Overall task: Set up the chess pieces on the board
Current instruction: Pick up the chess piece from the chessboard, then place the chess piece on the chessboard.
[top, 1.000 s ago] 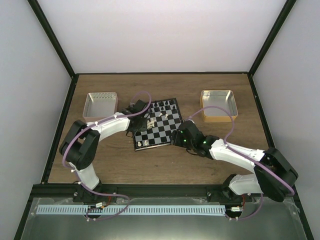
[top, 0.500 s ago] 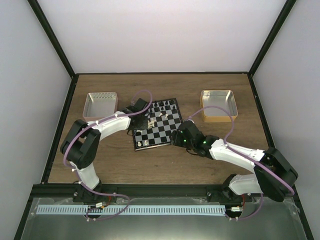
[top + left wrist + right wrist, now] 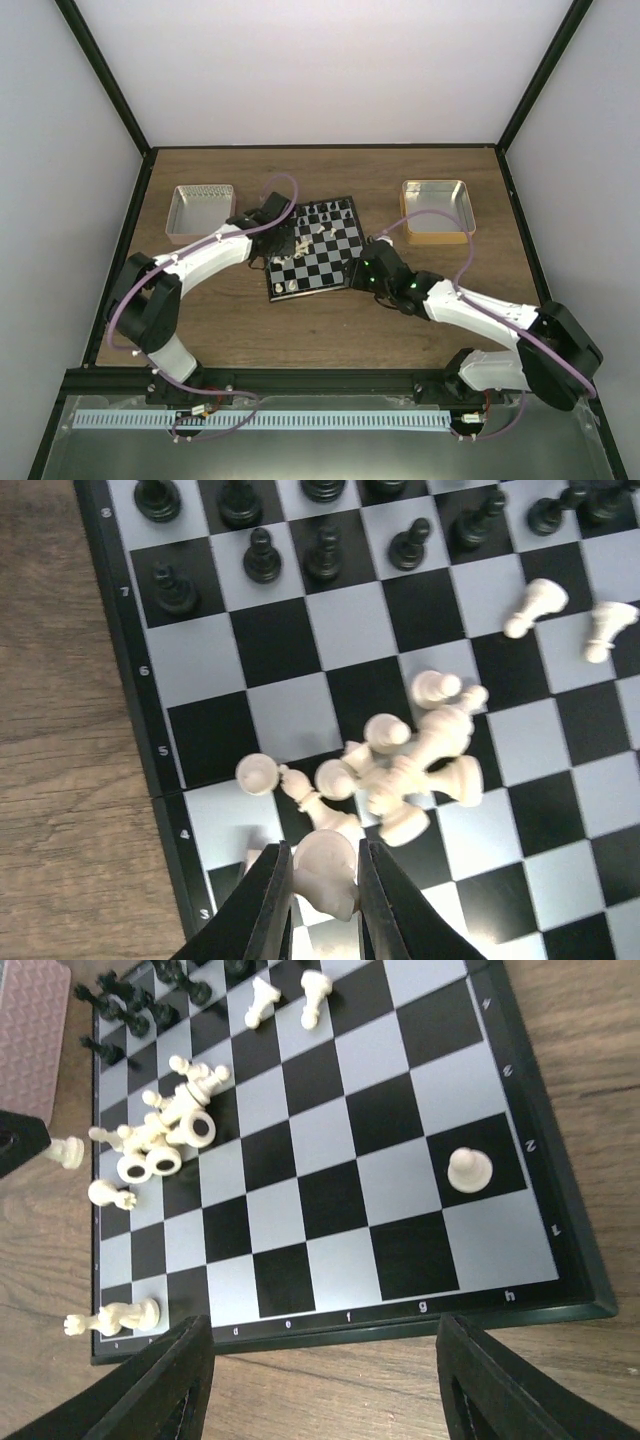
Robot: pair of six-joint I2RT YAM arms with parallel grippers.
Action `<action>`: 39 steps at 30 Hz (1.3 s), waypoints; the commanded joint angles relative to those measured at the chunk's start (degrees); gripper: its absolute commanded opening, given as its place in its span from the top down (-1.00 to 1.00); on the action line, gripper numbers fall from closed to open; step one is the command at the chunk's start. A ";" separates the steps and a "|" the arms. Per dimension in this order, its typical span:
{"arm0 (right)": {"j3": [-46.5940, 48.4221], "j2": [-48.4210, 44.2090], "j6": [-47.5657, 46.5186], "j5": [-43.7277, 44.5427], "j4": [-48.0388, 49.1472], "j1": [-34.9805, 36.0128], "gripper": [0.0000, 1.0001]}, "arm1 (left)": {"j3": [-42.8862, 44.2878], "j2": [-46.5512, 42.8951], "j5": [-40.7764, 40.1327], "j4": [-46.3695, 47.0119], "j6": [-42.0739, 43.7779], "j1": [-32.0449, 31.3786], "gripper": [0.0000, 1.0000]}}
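Progress: early. On the board we count only 1 cream pawn upright, on a dark square toward 3 o'clock in the right wrist view.

Most cream pieces lie in a heap near the board's middle. We see 2 toppled pieces at 2 o'clock of the heap, and 2 corner pieces at 7 o'clock, seemingly on their sides. Black figures stand along the far ranks.

The left gripper is clamped on 1 cream piece at 7 o'clock of the heap. The right gripper hangs spread wide and empty over the near edge.

The left wrist view shows the grip, which we cannot resolve from the top view. The top view shows the metal trays at 10 and 2 o'clock of the board.
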 commanded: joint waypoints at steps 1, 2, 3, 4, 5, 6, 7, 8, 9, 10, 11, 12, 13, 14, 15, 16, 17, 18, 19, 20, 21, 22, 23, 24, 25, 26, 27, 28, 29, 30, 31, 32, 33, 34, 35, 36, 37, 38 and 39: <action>0.72 -3.24 1.05 6.25 -2.42 -0.12 -0.24 | 1.26 -2.20 1.46 -0.04 -1.43 -2.80 0.70; 0.69 -3.99 1.34 7.86 -3.14 -0.12 -0.24 | 1.53 -2.41 1.42 0.16 -1.77 -3.67 0.70; 0.70 -4.88 1.96 9.99 -4.43 -0.12 -0.22 | 1.81 -2.51 1.44 0.35 -2.19 -4.67 0.70; 0.65 -5.83 3.10 12.51 -5.88 -0.17 -0.21 | 2.27 -2.39 1.42 0.37 -2.54 -5.74 0.70; 0.49 -6.94 4.18 15.02 -7.32 -0.31 -0.20 | 2.78 -2.19 1.37 0.47 -2.84 -6.84 0.70; 0.36 -8.21 4.95 16.88 -8.52 -0.61 -0.20 | 3.30 -1.92 1.26 0.47 -3.07 -8.07 0.70; 0.15 -9.61 5.56 18.62 -9.57 -1.14 -0.20 | 3.84 -1.42 1.05 0.48 -3.33 -9.28 0.70; -0.18 -11.01 5.98 19.91 -10.57 -1.82 -0.20 | 4.42 -0.87 0.84 0.66 -3.54 -10.65 0.70; -0.50 -12.59 6.31 20.83 -11.26 -2.77 -0.20 | 5.10 0.21 0.73 0.89 -3.69 -11.89 0.70; -0.93 -14.09 6.92 21.75 -12.17 -3.75 -0.19 | 5.72 1.27 0.76 1.11 -3.65 -13.43 0.70; -1.40 -15.82 7.68 22.81 -13.19 -4.75 -0.20 | 6.49 2.34 0.36 1.19 -3.58 -14.64 0.70; -1.83 -17.34 8.82 24.18 -14.47 -5.57 -0.20 | 7.35 3.63 -0.47 0.87 -3.56 -15.89 0.70; -2.09 -19.16 10.82 25.99 -16.38 -6.06 -0.20 | 8.28 4.92 -1.72 0.50 -3.62 -17.15 0.70; -2.43 -21.00 12.76 27.80 -18.19 -6.29 -0.20 | 9.61 6.18 -2.96 0.07 -3.53 -18.52 0.70; -2.93 -22.79 14.35 29.31 -19.69 -6.35 -0.19 | 10.75 7.57 -4.17 -0.19 -3.12 -19.65 0.70; -3.62 -25.35 15.60 30.85 -20.75 -6.43 -0.19 | 11.93 9.00 -4.71 -0.49 -2.93 -20.84 0.70; -4.12 -27.12 16.66 31.48 -21.69 -6.44 -0.19 | 12.99 10.33 -5.01 -0.75 -2.68 -21.83 0.70; -4.49 -28.65 17.73 32.43 -22.62 -6.45 -0.18 | 14.05 11.70 -5.40 -0.84 -2.36 -22.60 0.70; -4.75 -30.20 18.73 33.03 -23.50 -6.45 -0.18 | 15.03 12.88 -5.84 -1.11 -2.14 -23.34 0.70; -4.99 -31.55 19.63 33.50 -24.41 -6.45 -0.18 | 16.13 14.18 -6.36 -1.37 -2.00 -23.93 0.70; -5.29 -32.78 20.27 34.07 -25.24 -6.45 -0.18 | 17.10 15.36 -6.62 -1.66 -1.83 -24.38 0.70; -5.53 -33.84 20.61 34.32 -25.48 -6.46 -0.18 | 17.94 16.48 -6.89 -1.88 -1.78 -24.64 0.70; -5.85 -34.69 20.67 34.66 -25.57 -6.45 -0.18 | 18.68 17.41 -7.01 -1.94 -1.79 -24.73 0.70; -6.08 -35.41 20.66 34.81 -25.57 -6.45 -0.18 | 19.23 18.12 -7.02 -1.96 -1.73 -24.80 0.70; -6.24 -35.89 20.60 34.84 -25.58 -6.44 -0.18 | 19.71 18.96 -6.93 -1.82 -1.64 -24.80 0.70; -6.36 -36.22 20.50 34.89 -25.48 -6.45 -0.18 | 20.09 19.56 -6.77 -1.86 -1.50 -24.84 0.70; -6.53 -36.39 20.24 34.83 -25.34 -6.45 -0.19 | 20.67 20.03 -6.64 -1.81 -1.33 -24.85 0.70; -6.63 -36.33 20.12 34.67 -25.24 -6.45 -0.19 | 21.04 20.55 -6.55 -1.93 -1.20 -24.79 0.70; -6.72 -36.21 20.09 34.44 -25.13 -6.45 -0.19 | 21.29 20.94 -6.62 -2.12 -1.12 -24.84 0.70; -6.80 -36.05 19.96 34.22 -25.03 -6.45 -0.19 | 21.47 21.29 -6.83 -2.32 -1.10 -24.84 0.70; -6.87 -35.90 19.97 33.94 -24.93 -6.46 -0.19 | 21.57 21.46 -7.15 -2.40 -1.16 -24.81 0.70; -6.97 -35.77 19.98 33.70 -24.75 -6.45 -0.20 | 21.60 21.67 -7.33 -2.50 -1.18 -24.83 0.70; -7.11 -35.69 19.86 33.51 -24.51 -6.43 -0.20 | 21.53 21.83 -7.30 -2.57 -1.06 -24.80 0.70; -7.24 -35.67 19.76 33.41 -24.25 -6.45 -0.20 | 21.67 22.00 -7.31 -2.73 -1.09 -24.81 0.70; -7.31 -35.70 19.67 33.26 -23.98 -6.45 -0.20 | 21.69 22.18 -7.29 -2.82 -1.05 -24.81 0.70; -7.43 -35.66 19.59 33.17 -23.77 -6.45 -0.19 | 21.75 22.34 -7.12 -2.88 -1.09 -24.80 0.70; -7.44 -35.70 19.55 33.15 -23.76 -6.45 -0.20 | 21.71 22.49 -7.11 -2.92 -1.09 -24.85 0.70; -7.40 -35.69 19.54 33.10 -23.75 -6.45 -0.20 | 21.63 22.61 -7.09 -3.03 -1.09 -24.86 0.70; -7.41 -35.69 19.46 33.14 -23.67 -6.43 -0.20 | 21.60 22.76 -7.11 -3.03 -1.05 -24.82 0.69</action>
